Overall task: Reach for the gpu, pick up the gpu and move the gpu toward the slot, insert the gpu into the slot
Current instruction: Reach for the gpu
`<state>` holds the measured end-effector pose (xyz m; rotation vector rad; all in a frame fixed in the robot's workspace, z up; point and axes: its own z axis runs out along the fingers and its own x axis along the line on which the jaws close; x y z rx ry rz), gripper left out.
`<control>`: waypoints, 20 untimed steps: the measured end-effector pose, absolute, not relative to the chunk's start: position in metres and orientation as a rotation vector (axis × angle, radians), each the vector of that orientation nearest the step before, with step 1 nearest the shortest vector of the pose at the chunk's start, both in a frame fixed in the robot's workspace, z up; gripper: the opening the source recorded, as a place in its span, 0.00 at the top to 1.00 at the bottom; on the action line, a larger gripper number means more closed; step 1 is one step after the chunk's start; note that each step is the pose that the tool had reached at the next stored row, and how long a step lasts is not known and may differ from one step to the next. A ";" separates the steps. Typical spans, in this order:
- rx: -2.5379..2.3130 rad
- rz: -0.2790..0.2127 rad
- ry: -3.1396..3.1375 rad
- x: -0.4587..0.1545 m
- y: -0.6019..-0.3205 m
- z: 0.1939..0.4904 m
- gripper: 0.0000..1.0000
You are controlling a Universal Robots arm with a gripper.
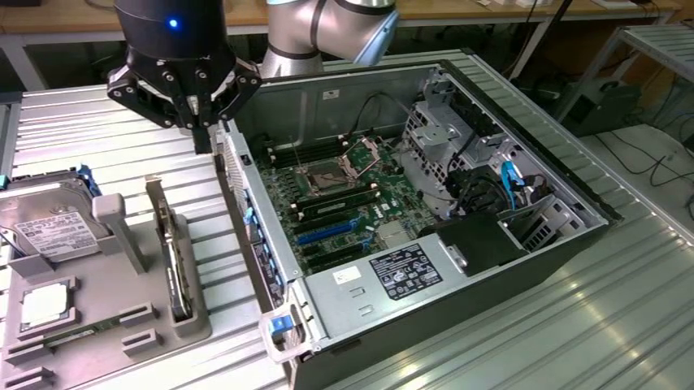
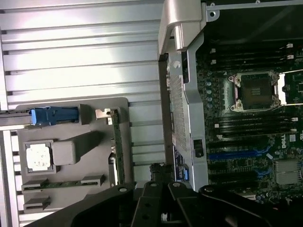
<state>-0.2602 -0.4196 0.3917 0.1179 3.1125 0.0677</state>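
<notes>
The gpu (image 1: 175,258) stands on its long edge in a groove of the grey holder (image 1: 201,323), its silver bracket end toward the back; the wrist view shows it as a thin card (image 2: 116,146). The slot (image 1: 327,233) is a bright-blue strip on the motherboard inside the open case, and it appears again in the wrist view (image 2: 233,154). My gripper (image 1: 201,143) hangs shut and holds nothing. It is above the ribbed table, behind the gpu and beside the case's rear wall. Its dark fingers (image 2: 161,171) point down between the holder and the case.
The grey holder also carries a hard drive (image 1: 49,226), a processor chip (image 1: 45,302) and a green memory stick (image 1: 93,329). The open computer case (image 1: 564,191) lies on its side with a power supply (image 1: 404,272), a processor socket (image 1: 325,175) and cables (image 1: 509,183).
</notes>
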 end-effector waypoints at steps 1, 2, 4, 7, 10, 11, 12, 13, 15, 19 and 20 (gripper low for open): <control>0.118 0.068 3.112 -0.261 -0.420 0.392 0.89; 0.118 0.068 3.112 -0.263 -0.420 0.392 0.89; 0.118 0.068 3.112 -0.266 -0.420 0.392 0.89; 0.118 0.068 3.112 -0.269 -0.420 0.391 0.89; 0.118 0.068 3.112 -0.274 -0.421 0.391 0.89; 0.118 0.068 3.112 -0.275 -0.421 0.391 0.89; 0.118 0.068 3.113 -0.276 -0.421 0.391 0.89; 0.118 0.068 3.112 -0.278 -0.421 0.391 0.89; 0.118 0.068 3.113 -0.280 -0.422 0.391 0.89; 0.118 0.068 3.112 -0.286 -0.422 0.391 0.89; 0.118 0.068 3.112 -0.287 -0.422 0.391 0.89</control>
